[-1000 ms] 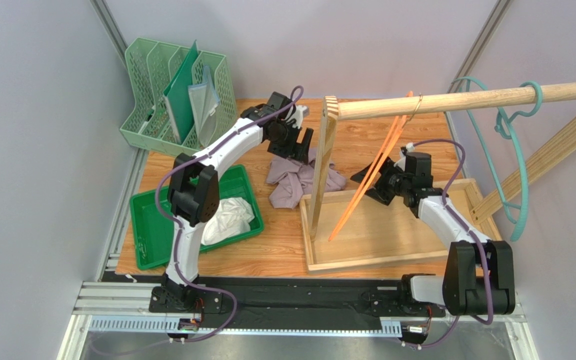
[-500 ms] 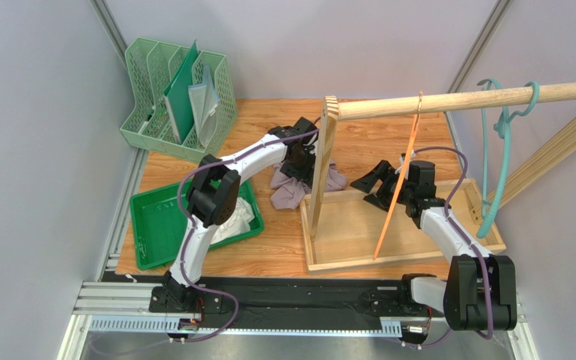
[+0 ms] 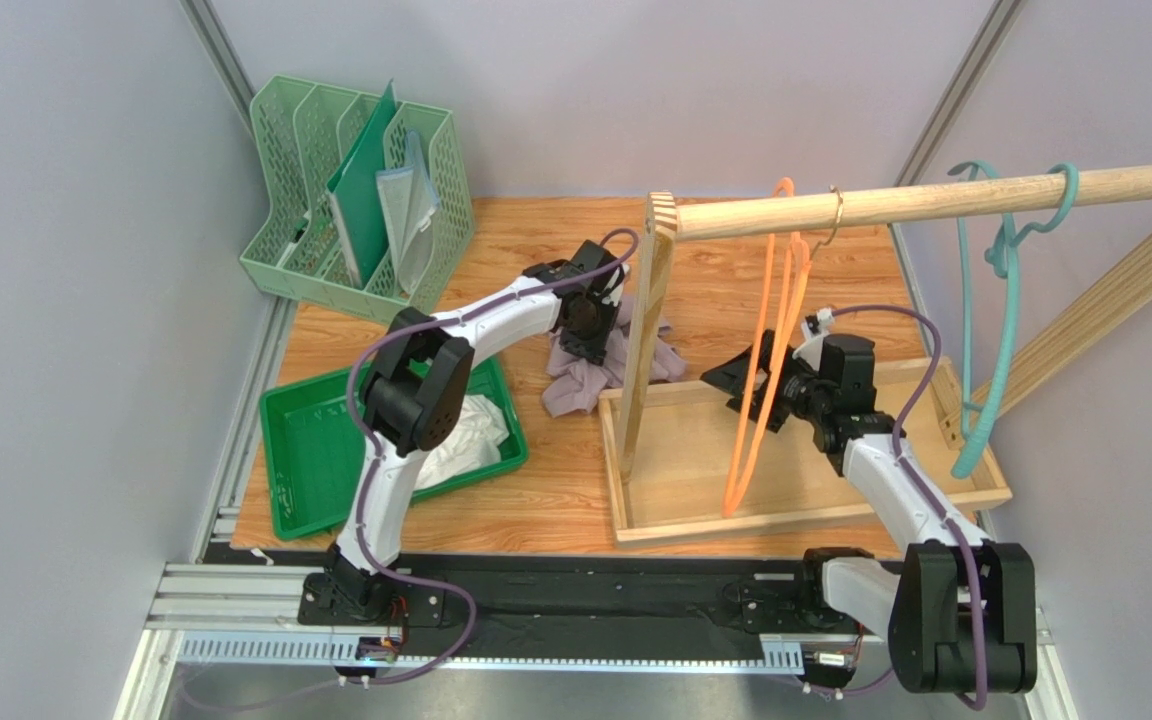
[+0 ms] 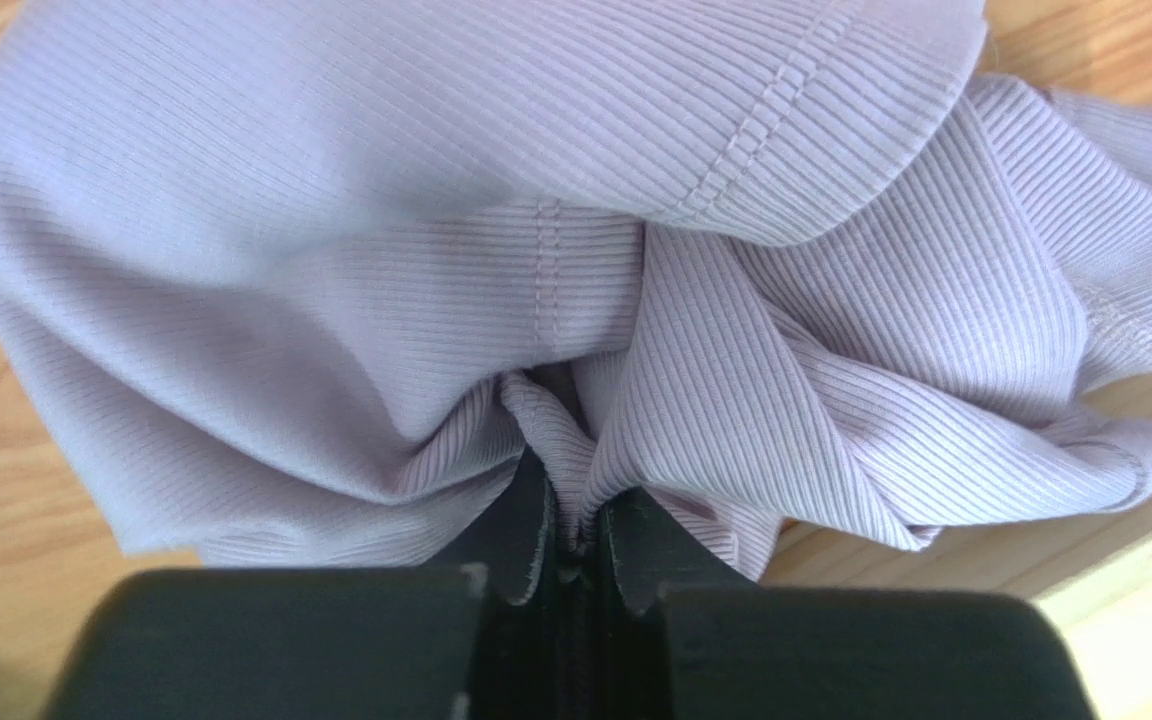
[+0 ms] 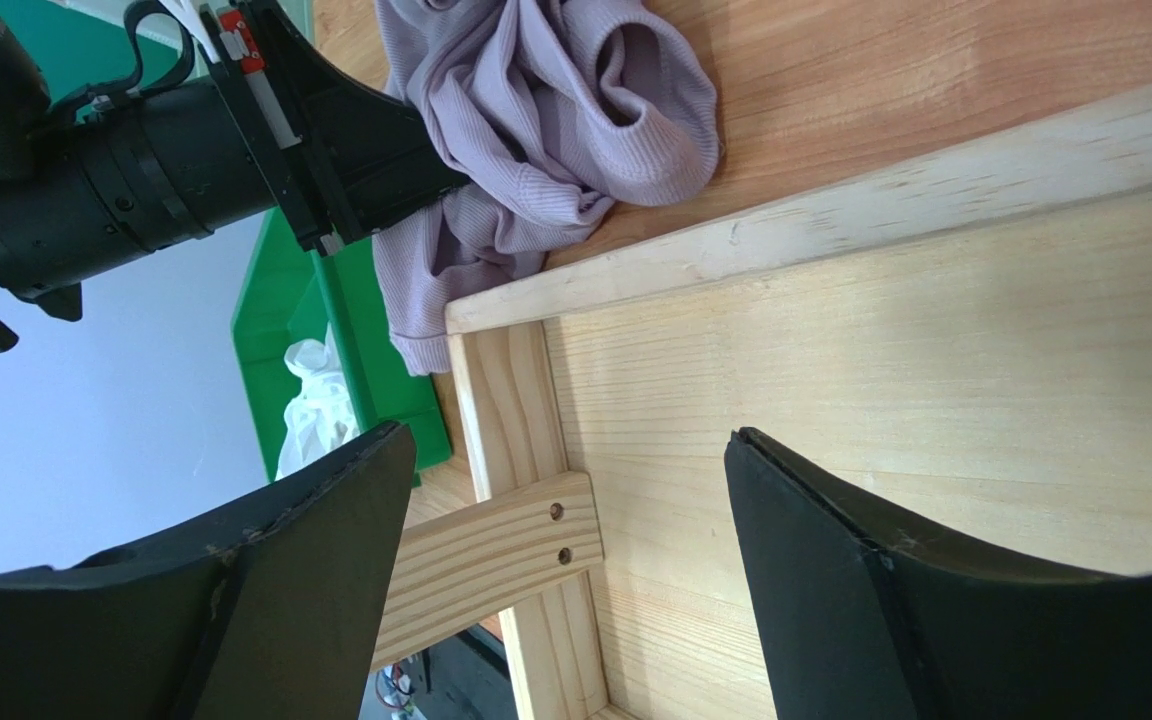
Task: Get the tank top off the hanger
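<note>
The lilac ribbed tank top (image 3: 579, 378) lies crumpled on the table, left of the rack's upright post. My left gripper (image 3: 594, 333) is down on it and shut, and a fold of the tank top (image 4: 537, 225) is pinched between the black fingertips of this gripper (image 4: 575, 518). The orange hanger (image 3: 767, 285) hangs bare from the wooden rod (image 3: 958, 195). Beside the hanger's lower half, my right gripper (image 3: 732, 387) is open over the rack base. In the right wrist view this gripper (image 5: 567, 495) holds nothing, and the tank top (image 5: 567, 105) shows beyond the rack's edge.
A teal hanger (image 3: 988, 330) hangs further right on the rod. The rack's upright post (image 3: 645, 330) and wooden base (image 3: 838, 480) stand between the arms. A green tray (image 3: 304, 465) with white cloth (image 3: 455, 435) sits at the left, and a mint file rack (image 3: 357, 195) at the back left.
My left gripper came down onto the tank top and shut on a fold of it. The orange hanger has swung on the rod. The right gripper stays open.
</note>
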